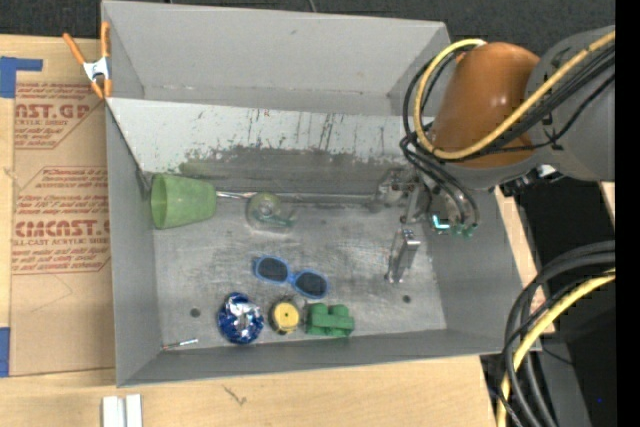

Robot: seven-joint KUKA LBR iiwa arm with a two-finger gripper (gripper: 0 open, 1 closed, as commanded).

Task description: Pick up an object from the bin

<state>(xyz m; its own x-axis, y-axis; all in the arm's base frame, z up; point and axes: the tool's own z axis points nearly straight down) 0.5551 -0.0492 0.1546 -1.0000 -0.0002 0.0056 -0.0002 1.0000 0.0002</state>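
Note:
My gripper (402, 267) hangs low over the bare floor in the right part of the bin, with nothing seen in it. Closest to it, on its left, lies a pair of small blue sunglasses (289, 276). A green toy block (329, 320) rests near the front wall, below and left of the gripper. Beside that block sits a small yellow round piece (286, 317).
A blue and white ball (240, 319) lies at the front left. A pale green cup (182, 200) lies on its side by the left wall, and a clear round thing (265, 208) rests right of it. The arm with its orange cover and cables leans in over the right rim.

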